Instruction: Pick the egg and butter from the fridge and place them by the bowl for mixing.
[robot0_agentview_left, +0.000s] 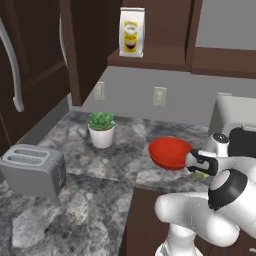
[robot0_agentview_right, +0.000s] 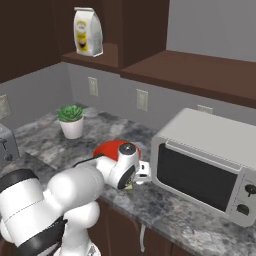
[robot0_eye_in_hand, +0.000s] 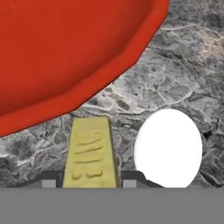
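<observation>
A: Grey stone counter (robot0_agentview_left: 100, 165) runs under dark brown cabinets (robot0_agentview_left: 85, 45). What sits on it?

B: At 9 o'clock in the left base view is a silver toaster (robot0_agentview_left: 34, 170). Near the middle is a white pot with a green plant (robot0_agentview_left: 101, 129). The red bowl (robot0_agentview_left: 169, 152) is at 3 o'clock from the plant. A big grey microwave (robot0_agentview_right: 207, 162) stands at 3 o'clock in the right base view. Up high on a shelf is a yellow and white bag (robot0_agentview_left: 132, 31).

A: Where is the butter?

B: In the hand view, the yellow butter (robot0_eye_in_hand: 91, 153) stands at 6 o'clock, on the counter just below the bowl. The gripper (robot0_eye_in_hand: 91, 180) is open around it, one dark finger tip (robot0_eye_in_hand: 50, 180) on each side.

A: And the egg?

B: The white egg (robot0_eye_in_hand: 168, 148) lies on the counter at 3 o'clock from the butter, just beside it. They are close, but I cannot tell if they touch. The egg is near the bowl too.

A: Where is the arm?

B: It bends low over the counter edge, between the bowl and the microwave.
</observation>
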